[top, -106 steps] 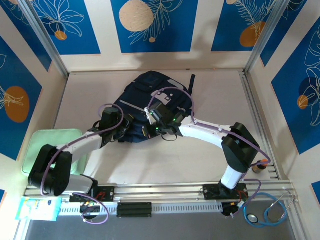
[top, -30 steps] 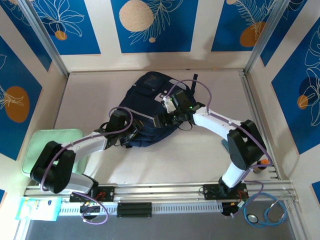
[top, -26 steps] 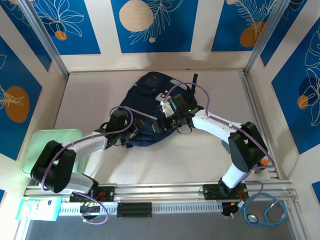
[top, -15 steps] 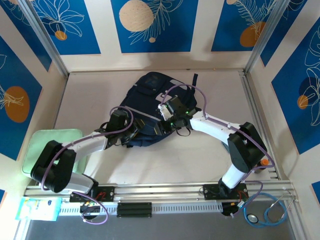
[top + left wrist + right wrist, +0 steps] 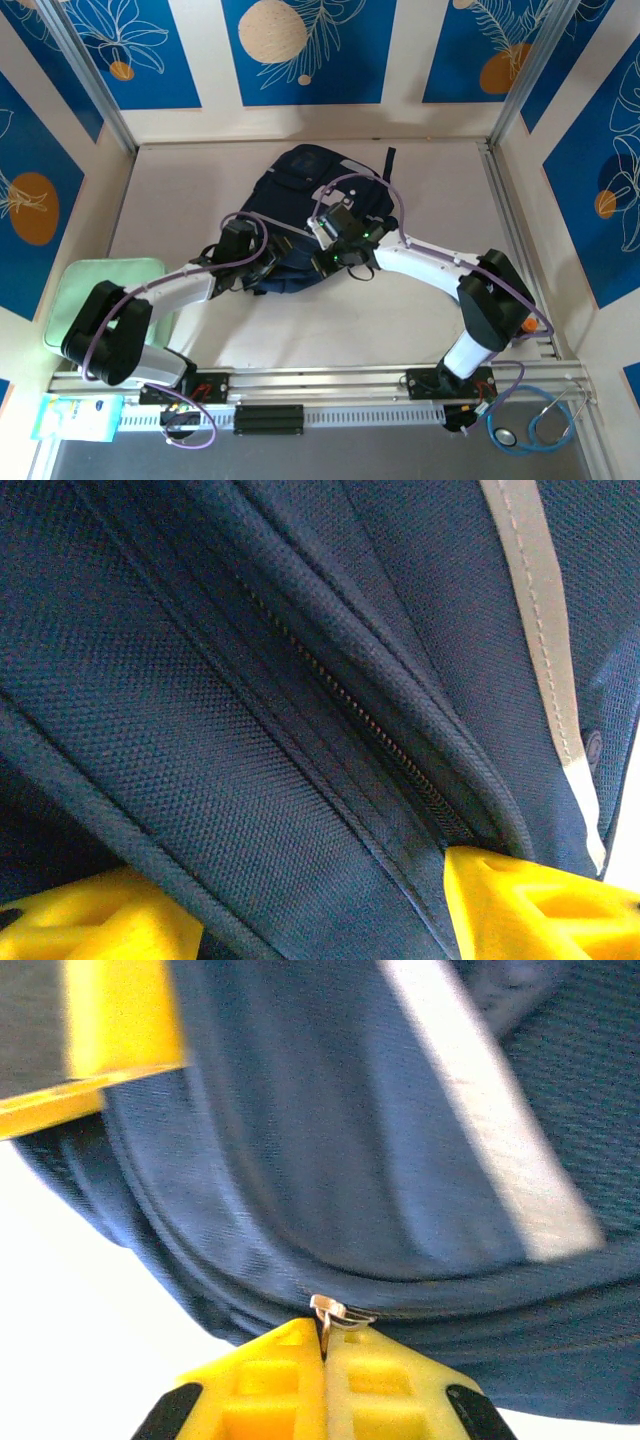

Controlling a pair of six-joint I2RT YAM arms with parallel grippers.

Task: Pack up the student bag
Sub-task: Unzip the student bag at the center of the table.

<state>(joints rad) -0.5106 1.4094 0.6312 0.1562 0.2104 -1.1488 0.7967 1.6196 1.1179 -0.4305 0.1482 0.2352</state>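
Closest in, my right fingers [image 5: 275, 1370] are pressed tight together and pinch the small metal zipper pull [image 5: 325, 1311], which stands up out of the seam right at their tips. The zipper runs crosswise to those fingers, curving off left and right along the bag's edge, so I judge the coming move is a drag along that line, not a lift away from it. I cannot tell which side of the pull is already undone. Up and to the left of the pull, one of my left fingers [image 5: 120, 1015] lies against the same panel. From the left wrist, those left fingers [image 5: 540, 900] stand apart with a ridge of navy fabric and the zipper track [image 5: 370, 730] running slantwise between them, so they straddle the seam rather than clamp it, as far as I can judge. My right arm is the one on the pull, and the left can only steady the cloth. Beyond both lies the student bag [image 5: 300, 175], flat on the desk [image 5: 190, 190] near its middle, with its light stripe [image 5: 480, 1110] just past the seam and its bulk stretching away from me.
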